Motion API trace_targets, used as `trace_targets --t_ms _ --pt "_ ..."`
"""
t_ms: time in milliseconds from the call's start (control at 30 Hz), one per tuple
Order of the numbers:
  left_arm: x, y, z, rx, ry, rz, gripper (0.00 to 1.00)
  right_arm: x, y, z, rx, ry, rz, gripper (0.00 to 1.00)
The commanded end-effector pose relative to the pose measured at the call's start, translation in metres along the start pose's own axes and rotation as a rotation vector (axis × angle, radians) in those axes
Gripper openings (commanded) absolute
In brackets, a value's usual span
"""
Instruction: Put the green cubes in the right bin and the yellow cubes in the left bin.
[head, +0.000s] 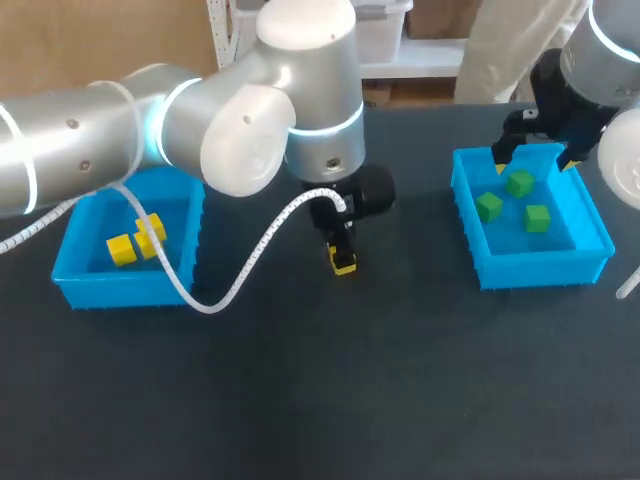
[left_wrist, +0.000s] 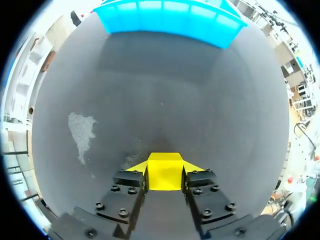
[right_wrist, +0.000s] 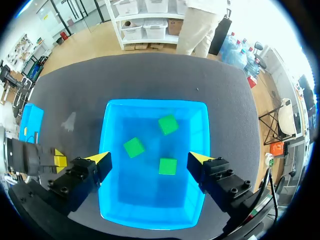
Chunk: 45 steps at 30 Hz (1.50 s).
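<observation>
A yellow cube (left_wrist: 164, 171) rests on the dark table with my left gripper (left_wrist: 164, 175) shut on it, one finger pressed against each side. From the head view this pair is at mid-table (head: 343, 262). Two yellow cubes (head: 135, 243) lie in the left blue bin (head: 120, 290). Three green cubes (right_wrist: 168, 124) (right_wrist: 134, 147) (right_wrist: 167, 166) lie in the right blue bin (right_wrist: 155, 103). My right gripper (right_wrist: 150, 160) hangs open above that bin (head: 540, 268), holding nothing.
A white cable (head: 255, 250) loops from my left arm down over the table between the left bin and the gripper. A pale smudge (left_wrist: 82, 135) marks the table surface. A blue bin wall (left_wrist: 165, 20) stands ahead of the left gripper.
</observation>
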<state>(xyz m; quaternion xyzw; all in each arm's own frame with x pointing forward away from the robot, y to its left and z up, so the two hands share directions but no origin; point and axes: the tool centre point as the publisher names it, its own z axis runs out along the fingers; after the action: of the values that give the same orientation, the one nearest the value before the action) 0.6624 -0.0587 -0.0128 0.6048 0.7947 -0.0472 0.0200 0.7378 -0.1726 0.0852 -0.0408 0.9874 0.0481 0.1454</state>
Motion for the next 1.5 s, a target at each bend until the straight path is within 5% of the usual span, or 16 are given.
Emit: trace_targets --t_ms 33,367,633,1100,1500 --pt "0.003 0.005 -0.003 0.005 -0.023 -0.024 0.0 0.002 0.0 -0.001 0.001 -0.003 0.001 1.0" --pt "0.013 0.023 -0.03 -0.01 -0.126 -0.144 0.0 0.002 0.0 -0.001 0.001 -0.003 0.001 1.0" --pt "0.04 0.059 -0.074 -0.067 -0.23 -0.294 0.0 0.002 0.0 -0.001 0.001 -0.003 0.001 1.0" --pt "0.135 0.103 -0.12 -0.168 -0.317 -0.538 0.0 0.002 0.0 -0.001 0.001 -0.003 0.001 1.0" --pt "0.219 0.108 -0.117 -0.224 -0.376 -0.799 0.0 0.002 0.0 -0.001 0.001 -0.003 0.001 1.0"
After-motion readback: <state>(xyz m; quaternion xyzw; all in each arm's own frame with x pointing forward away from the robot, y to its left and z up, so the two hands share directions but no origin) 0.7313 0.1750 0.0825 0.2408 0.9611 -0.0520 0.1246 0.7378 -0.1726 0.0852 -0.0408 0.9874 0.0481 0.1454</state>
